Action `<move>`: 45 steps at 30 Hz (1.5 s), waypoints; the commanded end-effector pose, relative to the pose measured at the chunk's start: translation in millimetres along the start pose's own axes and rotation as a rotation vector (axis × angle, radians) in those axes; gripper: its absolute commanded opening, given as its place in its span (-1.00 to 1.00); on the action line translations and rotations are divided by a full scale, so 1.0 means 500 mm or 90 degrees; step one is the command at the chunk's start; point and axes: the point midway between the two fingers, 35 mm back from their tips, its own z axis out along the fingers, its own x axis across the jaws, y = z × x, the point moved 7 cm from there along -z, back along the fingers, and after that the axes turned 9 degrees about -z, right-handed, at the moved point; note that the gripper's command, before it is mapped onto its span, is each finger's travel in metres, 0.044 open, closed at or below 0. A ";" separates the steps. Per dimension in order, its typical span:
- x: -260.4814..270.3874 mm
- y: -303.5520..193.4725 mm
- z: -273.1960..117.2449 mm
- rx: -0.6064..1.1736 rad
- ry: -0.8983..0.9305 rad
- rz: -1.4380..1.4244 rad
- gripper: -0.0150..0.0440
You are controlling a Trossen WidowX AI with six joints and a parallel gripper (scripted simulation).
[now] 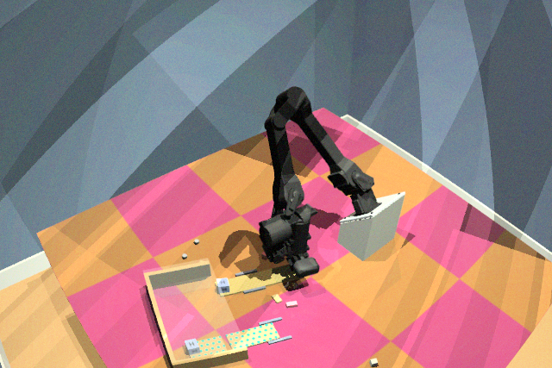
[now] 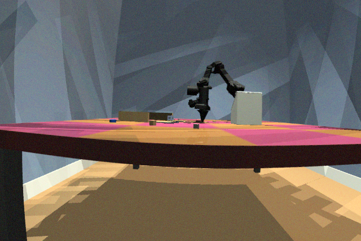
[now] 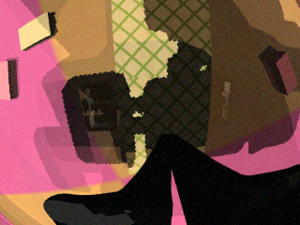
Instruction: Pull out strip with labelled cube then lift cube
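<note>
My gripper (image 2: pixel 202 120) (image 3: pixel 168 141) is shut and empty, tips down at table height over the near end of the yellow strip with green cross-hatching (image 1: pixel 241 284) (image 3: pixel 133 52). Contact cannot be told. This strip looks unbroken and runs between two grey rails. A pale cube marked H (image 1: pixel 222 284) (image 2: pixel 170 118) sits on its far end, at the edge of the clear cover. The teal-dotted strip has a gap between its inner piece (image 1: pixel 209 345) and outer piece (image 1: pixel 256 334). Another H-marked cube (image 1: pixel 191 346) stands at its inner end under the cover.
A wooden-walled enclosure (image 1: pixel 158 320) (image 2: pixel 133 115) surrounds the covered area. Grey rails (image 1: pixel 270 321) flank the dotted strip's outer piece. A yellow block (image 1: pixel 277 297) (image 3: pixel 35 31) and a pink block (image 1: pixel 291 303) (image 3: pixel 7 80) lie near the gripper. A large pale box (image 1: pixel 372 230) (image 2: pixel 247 108) stands by the arm's base.
</note>
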 end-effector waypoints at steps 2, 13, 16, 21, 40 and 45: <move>0.002 -0.029 0.007 0.017 -0.002 -0.006 -0.49; 0.008 -0.062 0.007 0.018 -0.002 -0.006 -0.49; 0.010 -0.070 0.006 0.018 -0.002 -0.007 -0.49; 0.010 -0.072 0.006 0.018 -0.002 -0.007 -0.49; 0.010 -0.072 0.006 0.018 -0.002 -0.007 -0.49; 0.010 -0.072 0.006 0.018 -0.002 -0.007 -0.49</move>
